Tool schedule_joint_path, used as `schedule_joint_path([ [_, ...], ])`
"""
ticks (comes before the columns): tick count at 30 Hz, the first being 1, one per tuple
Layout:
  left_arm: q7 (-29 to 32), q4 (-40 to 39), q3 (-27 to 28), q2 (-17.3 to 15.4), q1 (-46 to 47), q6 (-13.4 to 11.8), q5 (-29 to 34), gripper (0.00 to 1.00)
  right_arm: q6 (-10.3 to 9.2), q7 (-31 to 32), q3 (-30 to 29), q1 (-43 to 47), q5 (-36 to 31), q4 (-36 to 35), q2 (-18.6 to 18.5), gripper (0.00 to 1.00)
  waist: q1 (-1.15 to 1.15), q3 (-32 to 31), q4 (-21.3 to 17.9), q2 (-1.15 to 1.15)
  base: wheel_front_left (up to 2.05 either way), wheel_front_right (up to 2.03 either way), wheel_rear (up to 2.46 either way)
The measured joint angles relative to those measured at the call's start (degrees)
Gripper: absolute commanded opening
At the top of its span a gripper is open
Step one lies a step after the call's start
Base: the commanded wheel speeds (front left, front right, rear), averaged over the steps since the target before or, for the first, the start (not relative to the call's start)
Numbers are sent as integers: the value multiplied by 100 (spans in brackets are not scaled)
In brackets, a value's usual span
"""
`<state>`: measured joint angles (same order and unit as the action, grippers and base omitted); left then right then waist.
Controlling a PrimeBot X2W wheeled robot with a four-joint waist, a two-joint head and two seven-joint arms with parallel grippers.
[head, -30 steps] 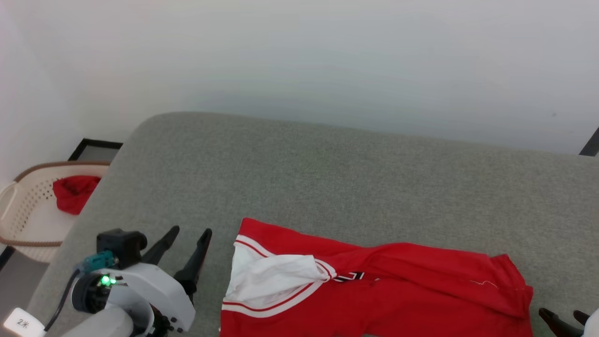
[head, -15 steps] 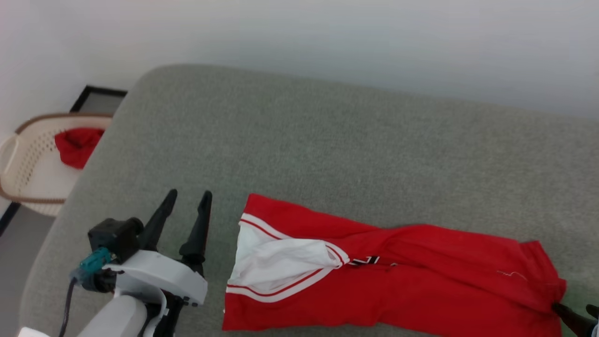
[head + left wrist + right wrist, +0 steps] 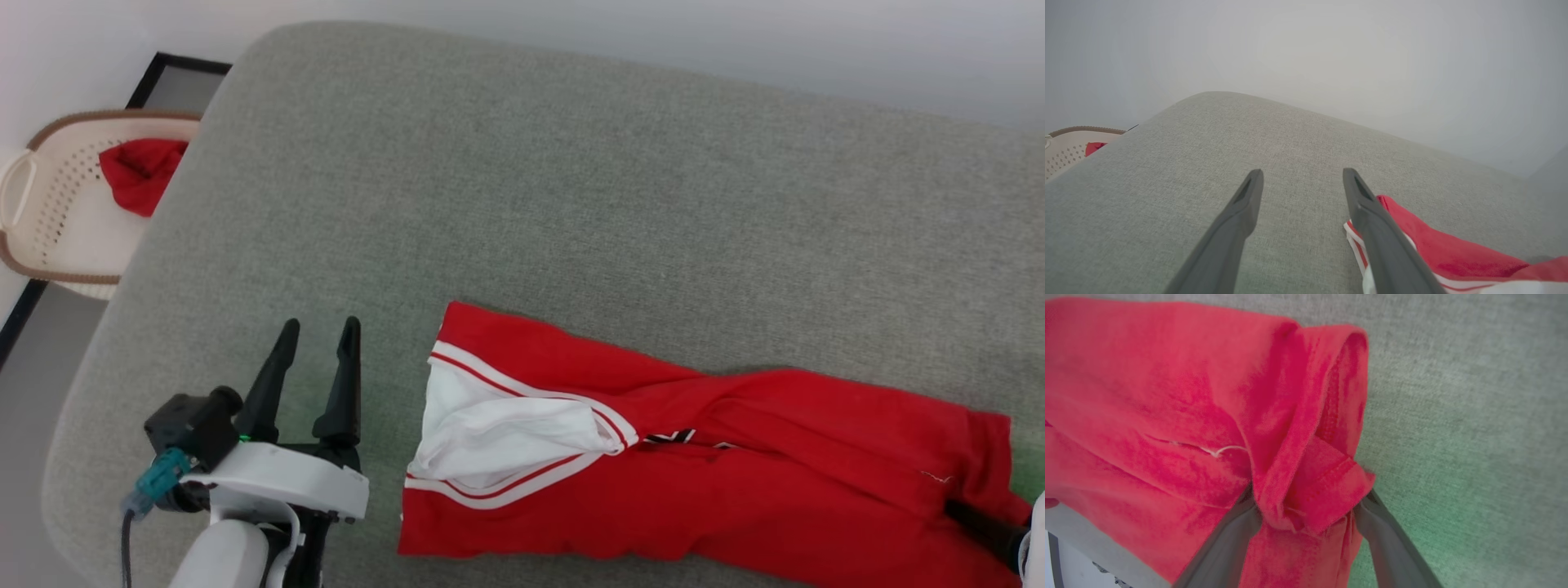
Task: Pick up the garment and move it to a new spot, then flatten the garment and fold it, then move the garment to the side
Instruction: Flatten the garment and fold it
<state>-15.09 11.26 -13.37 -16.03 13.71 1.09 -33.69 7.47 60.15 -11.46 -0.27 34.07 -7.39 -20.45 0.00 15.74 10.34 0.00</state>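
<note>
Grey woven upholstery: broad cushioned surface (image 3: 571, 204) with a rounded far-left corner, against a pale wall.

Red jersey-style garment (image 3: 735, 474): lies bunched lengthwise along the near edge of the cushion, toward the right. Its white sleeve (image 3: 506, 441), with red-and-white striped trim, is at its left end. Small dark lettering (image 3: 678, 437) shows in the head view and cannot be read.

Cream perforated basket (image 3: 57, 204), brown rim: off the cushion's far left, holding a small plain red cloth (image 3: 139, 167).

Left gripper (image 3: 320, 327): jaws apart and empty, over bare upholstery just left of the sleeve. Its wrist view shows the right finger overlapping the striped edge; whether they touch I cannot tell.

Right gripper (image 3: 1306, 514): at the garment's right end. Its wrist view shows both fingers (image 3: 1229, 539) spread wide, straddling a rolled red hem that covers their tips, not pinched.

Loose white thread (image 3: 1224, 450): on the red cloth near that hem.
</note>
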Motion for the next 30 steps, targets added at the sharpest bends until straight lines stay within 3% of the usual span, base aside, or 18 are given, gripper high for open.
schedule_joint_path([
  [4,0,85,348,266,-34,204,277,100,-19,114,88,-66,144,76,-102,100,0,100,74,0,0,0,0],
  [5,0,97,433,323,-52,252,342,100,-19,143,87,-101,192,123,-101,77,0,114,89,0,0,0,0],
  [7,0,137,561,410,-83,332,461,100,-20,209,127,-158,274,170,-140,10,0,126,109,0,0,0,0],
  [8,0,165,630,459,-92,363,515,100,-20,219,152,-167,305,193,-169,0,0,121,114,0,0,0,0],
  [19,0,245,1173,794,-209,591,869,100,18,93,181,-430,367,617,-134,0,0,-30,45,0,0,0,0],
  [30,0,194,1407,867,-530,625,1060,100,11,-181,-135,-638,122,1356,-603,0,0,-358,-134,0,0,0,0],
])
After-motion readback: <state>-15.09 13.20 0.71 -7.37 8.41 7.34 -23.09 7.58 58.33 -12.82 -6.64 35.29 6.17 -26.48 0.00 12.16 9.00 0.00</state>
